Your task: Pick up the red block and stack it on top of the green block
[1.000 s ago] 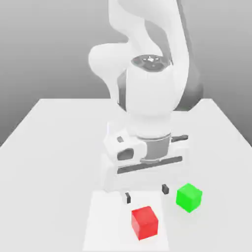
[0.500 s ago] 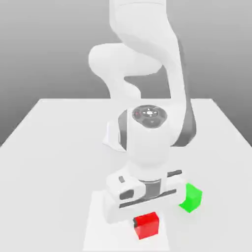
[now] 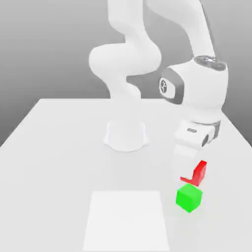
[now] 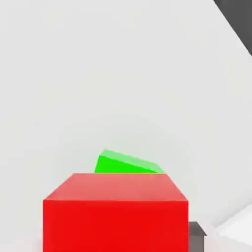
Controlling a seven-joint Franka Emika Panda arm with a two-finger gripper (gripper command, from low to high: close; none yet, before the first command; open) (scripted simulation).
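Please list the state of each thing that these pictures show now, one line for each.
Bright-red cube: held in the jaws, raised off the table.
Bright-green cube: resting on the table, nothing stacked on it.
White robot gripper: shut on the red cube.
Pale flat table: bearing the green cube.

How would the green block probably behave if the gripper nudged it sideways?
The green block would probably slide rather than roll, since its faces are flat and its edges straight. Tipping seems unlikely, as it looks about as wide as it is tall. It is likely stiff too, with corners that look crisp and undented.
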